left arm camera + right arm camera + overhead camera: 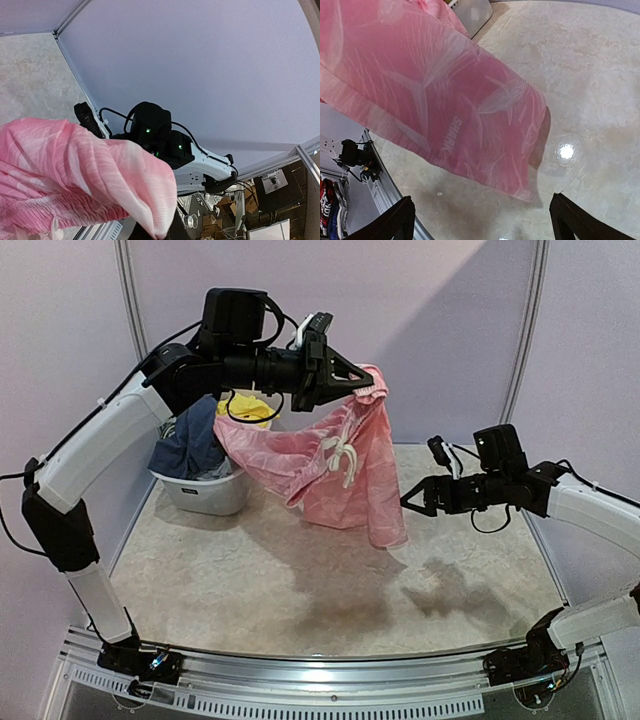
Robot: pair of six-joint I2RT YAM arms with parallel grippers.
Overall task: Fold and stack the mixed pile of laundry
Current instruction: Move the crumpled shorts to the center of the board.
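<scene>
My left gripper (368,382) is shut on the waistband of the pale pink patterned piece (330,465), shorts with a white drawstring, and holds them high in the air; they hang over the table. In the left wrist view the pink cloth (75,170) drapes over the fingers and hides them. My right gripper (408,502) is open and empty, close to the hanging hem at the right. In the right wrist view the pink cloth (435,95), with shark print, hangs above the table ahead of the spread fingers (575,220). Navy (190,445), yellow (248,408) and grey pieces lie in the tub.
The white plastic tub (205,495) stands at the back left of the beige table (300,580), partly under the hanging shorts. Lilac walls close in the back and sides. A metal rail (300,685) runs along the near edge.
</scene>
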